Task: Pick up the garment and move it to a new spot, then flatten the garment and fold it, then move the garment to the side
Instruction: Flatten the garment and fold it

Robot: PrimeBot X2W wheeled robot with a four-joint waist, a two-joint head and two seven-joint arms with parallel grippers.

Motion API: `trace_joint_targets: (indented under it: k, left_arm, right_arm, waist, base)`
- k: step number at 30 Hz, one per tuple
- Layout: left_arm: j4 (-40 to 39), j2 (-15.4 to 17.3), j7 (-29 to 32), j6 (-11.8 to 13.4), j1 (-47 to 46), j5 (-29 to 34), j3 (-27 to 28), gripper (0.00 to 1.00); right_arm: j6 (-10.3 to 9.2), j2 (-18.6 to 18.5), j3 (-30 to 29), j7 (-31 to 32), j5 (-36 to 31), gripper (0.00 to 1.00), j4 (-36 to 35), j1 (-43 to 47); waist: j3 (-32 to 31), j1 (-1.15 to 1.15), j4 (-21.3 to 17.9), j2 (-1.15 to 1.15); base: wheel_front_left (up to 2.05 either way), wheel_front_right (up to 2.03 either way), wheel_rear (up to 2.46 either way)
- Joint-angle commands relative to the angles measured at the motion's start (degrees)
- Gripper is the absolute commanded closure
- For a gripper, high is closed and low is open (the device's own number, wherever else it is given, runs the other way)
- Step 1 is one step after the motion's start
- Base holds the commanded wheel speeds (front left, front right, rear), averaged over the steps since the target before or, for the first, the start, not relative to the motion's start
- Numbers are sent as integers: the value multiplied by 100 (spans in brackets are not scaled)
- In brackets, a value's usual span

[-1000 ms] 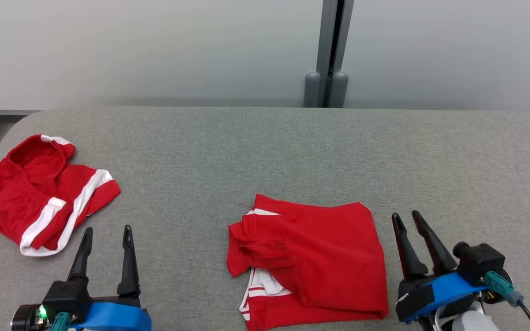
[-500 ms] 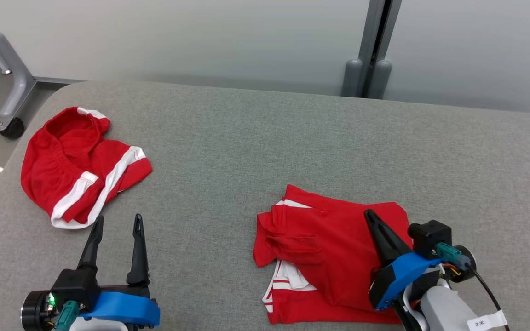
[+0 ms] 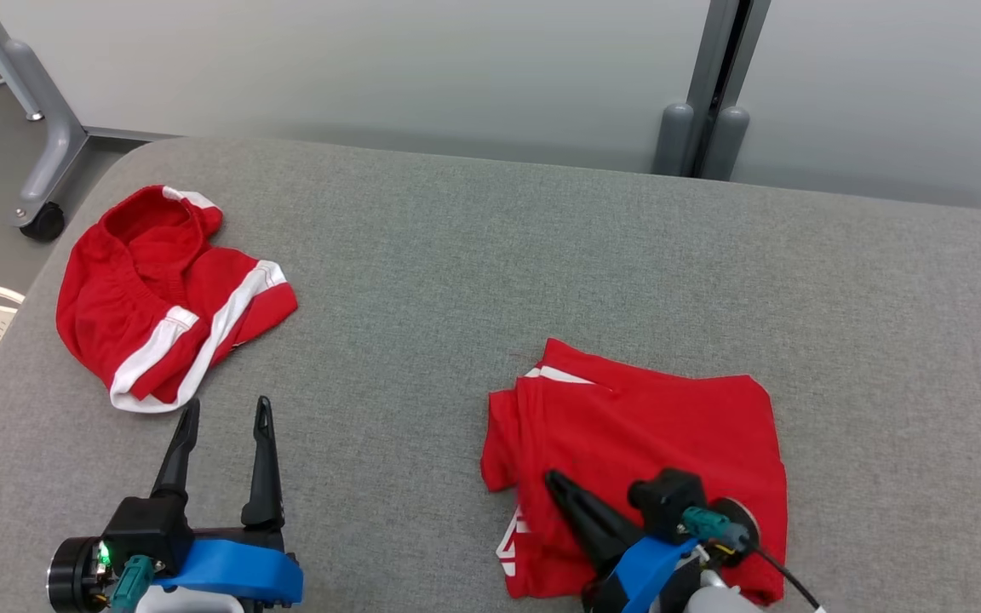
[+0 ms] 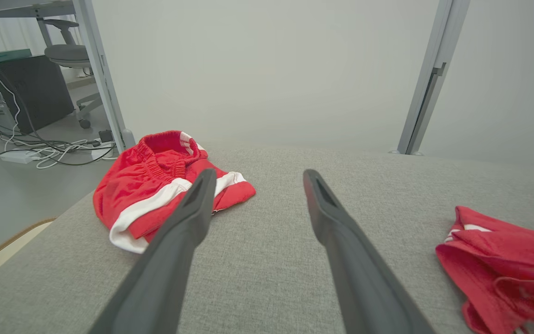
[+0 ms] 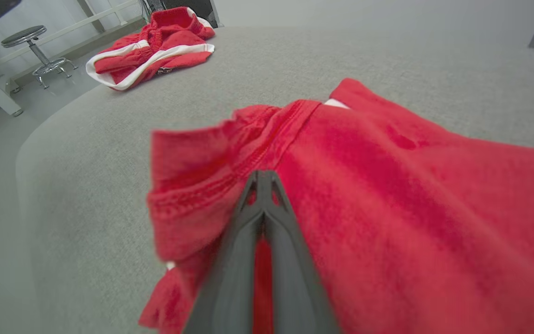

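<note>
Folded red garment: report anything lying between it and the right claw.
Nothing visible does. The right claw, shut, rests its tips on the folded red garment; the striped red shorts lie apart, far off toward the robot's left.

No text, label, brand, number or sign can be read anywhere here.

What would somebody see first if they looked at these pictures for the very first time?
The bright red clothes on the grey table jump out: a folded red garment near the front and crumpled red shorts with white stripes at the far left. Next, the right gripper, its dark fingers shut together, lies over the folded garment, while the left gripper sits open in front of the shorts.
</note>
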Motion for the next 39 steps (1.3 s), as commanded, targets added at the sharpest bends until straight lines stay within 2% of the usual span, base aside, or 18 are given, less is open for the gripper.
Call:
trace_joint_targets:
  k: [1,5,9,15,23,24,25,26,27,33,39]
  left_arm:
    - [11,-3,-25,13,-44,-29,1,0]
    - [0,-3,-25,34,-38,-21,-13,0]
    - [10,-3,-25,21,31,24,24,0]
    - [-41,-2,-25,3,125,81,86,0]
    - [-84,5,-25,-10,112,131,138,0]
    - [-92,3,-25,-13,113,133,144,0]
    - [-100,4,-25,-13,111,146,146,0]
    - [-105,3,-25,-8,110,149,165,0]
    - [-103,3,-24,-10,99,153,166,0]
    - [-120,9,-25,-28,61,181,195,0]
    - [-162,29,-25,-35,150,193,229,0]
  right_arm:
    - [1,-8,167,-20,116,100,-59,74]
    - [1,-12,779,-19,423,100,-131,104]
    - [1,-11,864,-20,569,100,-167,54]
    - [1,-16,13,-20,303,100,-400,-35]
    - [1,-316,-1429,-19,-283,100,-1146,295]
    - [1,-345,-1577,-20,-346,82,-1255,350]
    - [1,-371,-1729,-19,-395,51,-1356,416]
    - [1,-384,-1855,-19,-453,9,-1445,475]
    - [1,-398,-1993,-20,-501,0,-1538,537]
    - [1,-332,-2553,-19,-731,0,-2071,922]
    - [1,-248,-2858,-19,-902,0,-2455,1283]
  waist:
    - [-9,0,-11,0]
    - [-44,0,-49,0]
    - [-127,0,-112,0]
    - [-197,0,-316,0]
    - [-232,0,-695,0]
    - [-239,0,-749,0]
    - [-241,0,-796,0]
    - [-248,0,-857,0]
    - [-250,0,-898,0]
    - [-305,0,-1181,0]
    - [-384,0,-1355,0]
  base:
    - [0,0,0]
    - [0,0,0]
    - [0,0,0]
    - [0,0,0]
    - [0,0,0]
    - [0,0,0]
    - [0,0,0]
    - [0,0,0]
    - [0,0,0]
    - [0,0,0]
    - [0,0,0]
